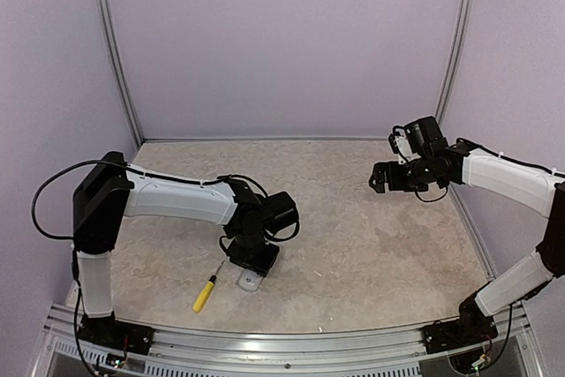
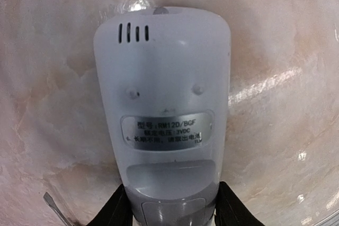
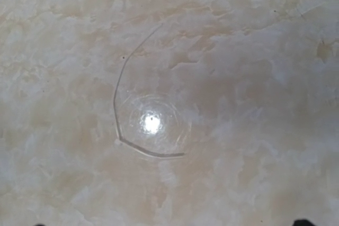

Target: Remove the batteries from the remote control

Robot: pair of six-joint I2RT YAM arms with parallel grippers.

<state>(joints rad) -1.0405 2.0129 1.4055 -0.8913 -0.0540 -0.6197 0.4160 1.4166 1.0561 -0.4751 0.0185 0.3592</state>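
Observation:
The white remote control (image 2: pixel 161 104) lies on the table with its back face up, showing a grey label and a shut battery cover. My left gripper (image 2: pixel 172 213) is shut on its near end, one black finger (image 2: pixel 114 210) on each side. In the top view the remote's end (image 1: pixel 251 281) pokes out below the left gripper (image 1: pixel 253 264). The batteries are hidden. My right gripper (image 1: pixel 381 177) hangs above the table's right side, open and empty; only its fingertips (image 3: pixel 302 222) show, far apart, at the bottom corners of the right wrist view.
A yellow-handled screwdriver (image 1: pixel 205 293) lies just left of the remote, near the table's front edge; its metal tip (image 2: pixel 53 205) shows in the left wrist view. A faint circular mark (image 3: pixel 151 125) is on the marbled tabletop under the right gripper. Walls enclose the table.

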